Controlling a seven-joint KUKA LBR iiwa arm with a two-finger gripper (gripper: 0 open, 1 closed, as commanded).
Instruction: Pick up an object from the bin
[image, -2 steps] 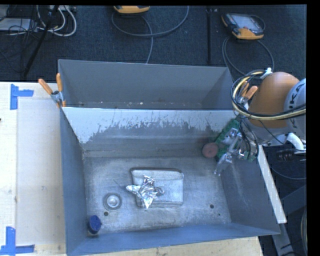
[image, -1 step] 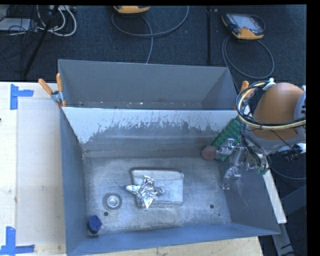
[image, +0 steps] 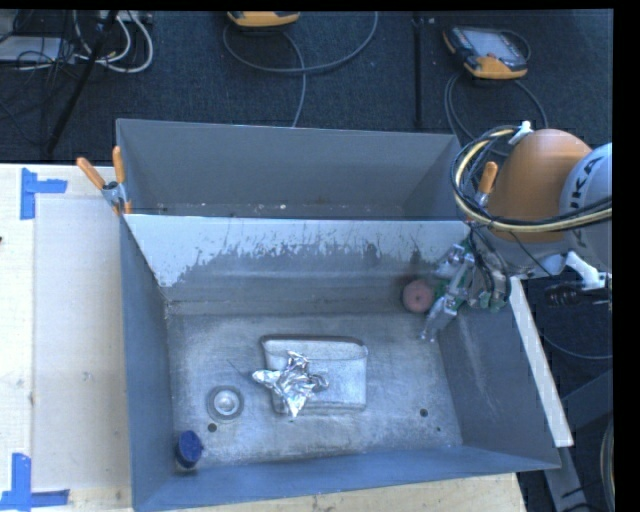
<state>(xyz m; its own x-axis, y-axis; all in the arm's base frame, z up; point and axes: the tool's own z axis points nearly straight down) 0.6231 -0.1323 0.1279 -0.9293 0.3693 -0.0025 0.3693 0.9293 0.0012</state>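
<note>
Gripper (image: 438, 318) is being held low by the right wall of the bin (image: 300, 180), just beside a small pink ball (image: 417, 295) lying at the floor's far right; how far it is opened cannot be told.

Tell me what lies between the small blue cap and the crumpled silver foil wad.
A round silvery metal disc on the bin floor, seen in the camera view.

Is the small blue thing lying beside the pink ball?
No, the small blue thing sits in the near left corner of the bin; the pink ball lies by the right wall.
</note>
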